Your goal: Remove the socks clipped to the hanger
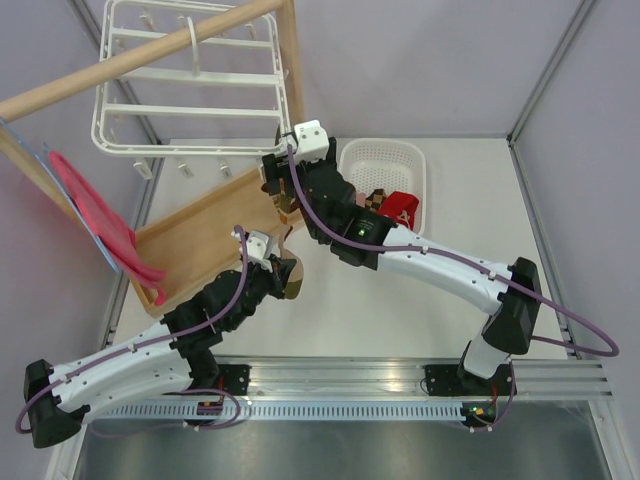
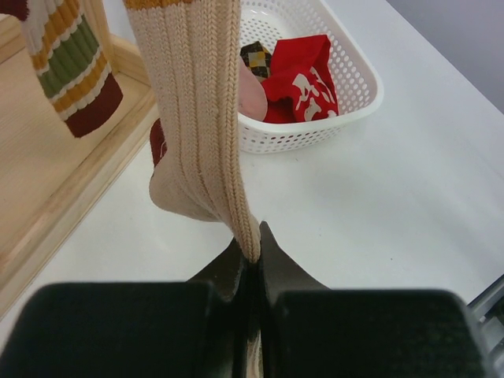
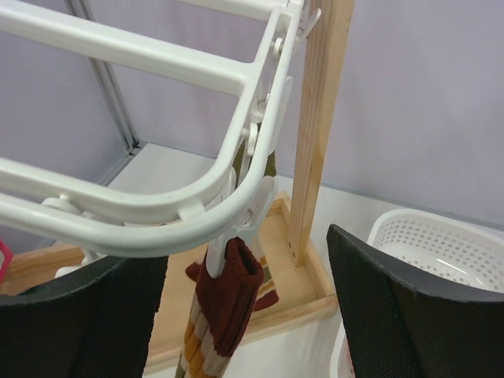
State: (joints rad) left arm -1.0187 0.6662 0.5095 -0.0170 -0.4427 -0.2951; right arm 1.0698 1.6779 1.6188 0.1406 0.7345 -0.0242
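Well, left gripper [image 2: 252, 256]: your jaws are pressed together, pinching the lower end of the cream ribbed sock [image 2: 197, 118], which runs up from the grip and out of the top of the left wrist view
right gripper [image 3: 244, 315]: your jaws are spread wide, with one of the fingers [image 3: 87, 315] on each side of a maroon sock cuff [image 3: 228, 295] and a gap showing on both sides
clip [image 3: 256, 197]: white, hanging from the rounded corner of the hanger, closed on that maroon cuff; orange and cream bands show below the cuff
hanger [image 1: 190, 110]: white frame with crossbars, hung from the slanted beam of the wooden rack [image 1: 130, 60], above the rack's tray base
striped sock [image 2: 75, 71]: green, orange and cream bands with a maroon end, hanging left of the cream one over the wooden base
basket [image 2: 315, 135]: white mesh, on the table [image 2: 378, 213] to the right of the rack; in it you see a red sock with white marks [image 2: 303, 79], a brown checkered sock [image 2: 256, 57] and a pale pink piece [image 2: 250, 94] partly hidden behind the cream sock
clipped cuff: it belongs to the cream sock you hold, not to the striped one
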